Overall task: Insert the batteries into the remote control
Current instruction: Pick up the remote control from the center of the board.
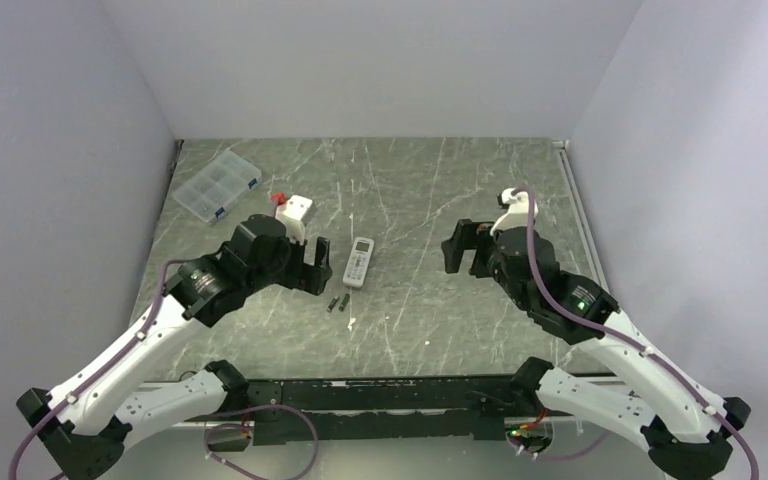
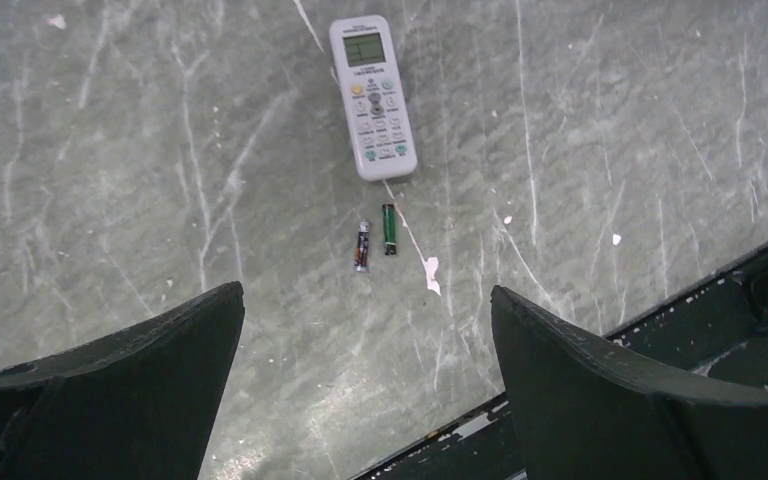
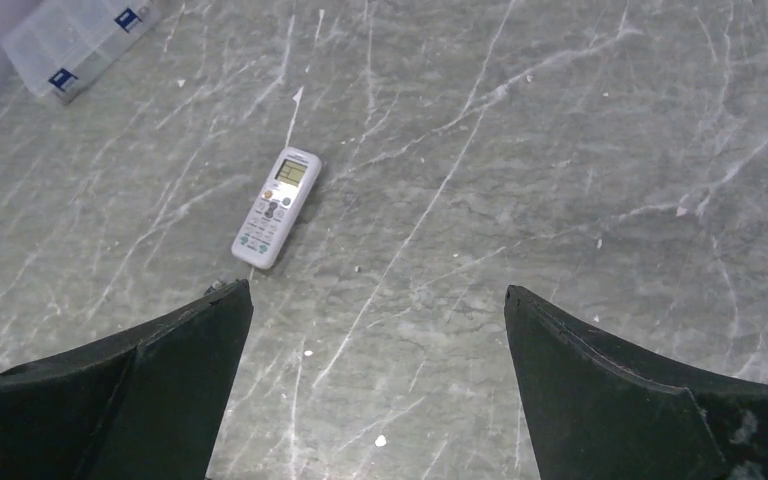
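Left claw (image 2: pixel 365 295) and right claw (image 3: pixel 378 292) both gape, empty. Remote (image 2: pixel 373 97) lies face up, upper centre, beyond the left claw; batteries (image 2: pixel 389 228) just below it, seemingly apart.

The left arm (image 1: pixel 145 350) and right arm (image 1: pixel 650 365) have white links, black joints and a purple cable (image 1: pixel 531 250) each. Small green lights (image 1: pixel 580 293), possibly status LEDs, glow near the wrists. Gripper fingers (image 2: pixel 140 390) are black wedges.
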`<move>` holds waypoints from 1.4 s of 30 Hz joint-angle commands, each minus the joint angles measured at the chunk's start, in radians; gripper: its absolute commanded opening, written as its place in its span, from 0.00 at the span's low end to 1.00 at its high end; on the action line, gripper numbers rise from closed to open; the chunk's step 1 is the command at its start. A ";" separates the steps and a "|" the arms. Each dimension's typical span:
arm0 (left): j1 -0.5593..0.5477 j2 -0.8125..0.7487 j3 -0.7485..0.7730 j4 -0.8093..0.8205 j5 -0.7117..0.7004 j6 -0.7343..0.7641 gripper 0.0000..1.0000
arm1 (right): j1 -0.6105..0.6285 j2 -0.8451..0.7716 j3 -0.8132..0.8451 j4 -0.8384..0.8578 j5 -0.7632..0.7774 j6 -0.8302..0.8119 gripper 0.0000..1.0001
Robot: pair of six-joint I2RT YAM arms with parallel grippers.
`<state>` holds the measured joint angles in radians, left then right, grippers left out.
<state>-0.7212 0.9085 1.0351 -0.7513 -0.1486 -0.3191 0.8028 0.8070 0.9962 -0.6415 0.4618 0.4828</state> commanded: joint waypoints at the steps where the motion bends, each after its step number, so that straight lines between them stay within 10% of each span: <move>1: 0.000 0.029 0.004 0.032 0.064 0.024 0.99 | 0.001 -0.004 0.007 -0.008 -0.041 -0.001 1.00; 42: 0.075 0.692 0.320 -0.021 0.064 -0.088 1.00 | 0.002 -0.120 -0.143 -0.041 -0.185 -0.033 1.00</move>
<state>-0.6472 1.5311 1.2789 -0.7940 -0.1215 -0.4129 0.8021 0.7055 0.8570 -0.6983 0.3023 0.4389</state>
